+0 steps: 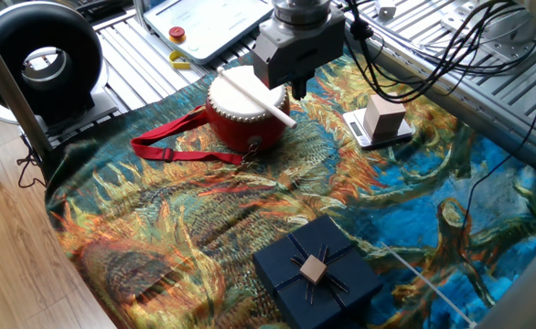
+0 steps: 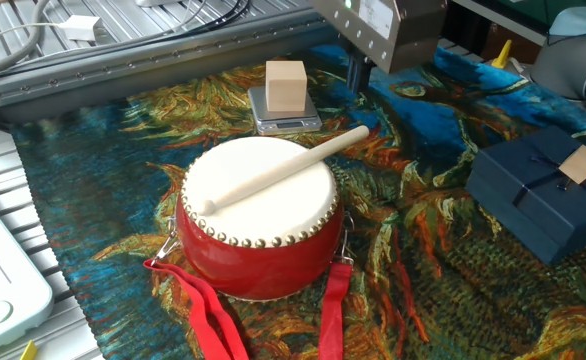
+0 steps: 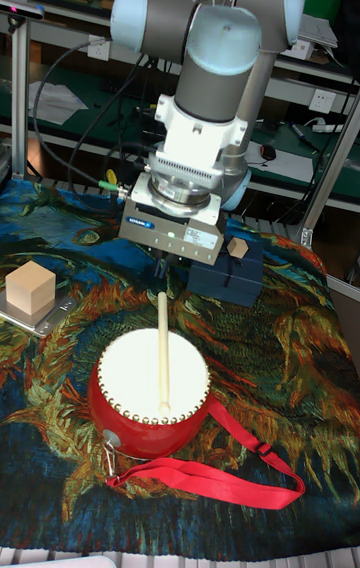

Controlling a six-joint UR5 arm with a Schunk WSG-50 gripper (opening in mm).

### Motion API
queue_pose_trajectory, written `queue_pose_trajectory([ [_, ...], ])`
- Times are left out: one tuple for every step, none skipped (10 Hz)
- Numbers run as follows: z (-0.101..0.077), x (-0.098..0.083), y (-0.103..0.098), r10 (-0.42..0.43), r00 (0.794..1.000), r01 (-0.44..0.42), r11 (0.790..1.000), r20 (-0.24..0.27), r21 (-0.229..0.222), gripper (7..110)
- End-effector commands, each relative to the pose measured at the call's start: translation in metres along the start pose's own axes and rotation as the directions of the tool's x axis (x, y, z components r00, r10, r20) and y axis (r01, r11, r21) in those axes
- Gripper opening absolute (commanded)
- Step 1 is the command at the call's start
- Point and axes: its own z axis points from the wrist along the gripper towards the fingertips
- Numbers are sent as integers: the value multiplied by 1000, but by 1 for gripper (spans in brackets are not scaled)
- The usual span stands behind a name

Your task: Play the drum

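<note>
Drum (image 2: 258,220) position: upright on the patterned cloth (image 1: 204,228), cream skin facing up, red body below a studded rim. Its long red strap (image 1: 172,146) trails flat across the cloth away from the body. A pale wooden stick (image 2: 278,170) lies across the skin; one end rests near the rim of the head, the other end projects past the rim toward the arm.

Gripper (image 3: 160,268) position: raised above the stick's projecting end, clear of both stick and drum. It holds nothing. Its fingers are nearly pressed together; they show below the housing.

Other items on the cloth: a small scale (image 2: 283,115) with a wooden cube (image 2: 286,85) on top, just behind the drum; a dark blue gift box (image 1: 316,274) with a tan tag, well apart from the drum.
</note>
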Motion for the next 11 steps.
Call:
queue_pose_trajectory([
  [-8, 0, 2, 27, 999, -26, 999, 26, -19, 7],
  [-13, 3, 11, 49, 999, -48, 997, 22, -60, 7],
  [-16, 6, 13, 63, 998, -62, 995, 12, -78, 7],
  [-18, 7, 12, 63, 998, -62, 995, 10, -84, 7],
  [-18, 7, 15, 68, 998, -67, 993, 11, -97, 7],
  [-18, 8, 19, 74, 997, -73, 992, 8, -108, 7],
  [-18, 8, 21, 73, 997, -72, 990, 4, -118, 7],
  [-18, 9, 22, 69, 998, -69, 990, 1, -123, 7],
  [-18, 9, 23, 66, 998, -65, 989, -2, -130, 7],
  [-17, 12, 20, 62, 998, -63, 990, -12, -123, 7],
  [-15, 12, 17, 58, 998, -60, 992, -18, -115, 7],
])
